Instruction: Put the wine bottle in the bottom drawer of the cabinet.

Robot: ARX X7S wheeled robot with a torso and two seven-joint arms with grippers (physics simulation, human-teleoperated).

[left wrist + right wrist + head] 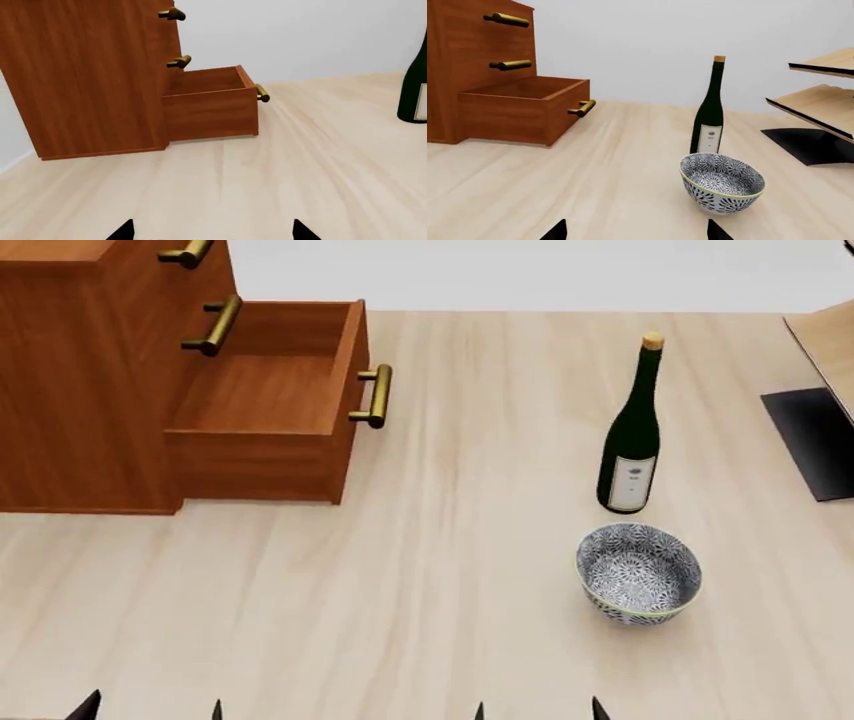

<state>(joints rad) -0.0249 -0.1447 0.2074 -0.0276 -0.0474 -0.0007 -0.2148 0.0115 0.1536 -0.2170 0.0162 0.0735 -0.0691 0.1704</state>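
Observation:
The wine bottle stands upright on the light wood table, dark green with a tan cork and white label; it also shows in the right wrist view and partly in the left wrist view. The cabinet stands at the far left with its bottom drawer pulled open and empty, also seen in the left wrist view and the right wrist view. My left gripper and right gripper are open and empty at the near edge, well short of the bottle and the drawer.
A blue-patterned bowl sits just in front of the bottle, between it and my right gripper; it also shows in the right wrist view. A light-wood slanted rack on a black base stands at the right edge.

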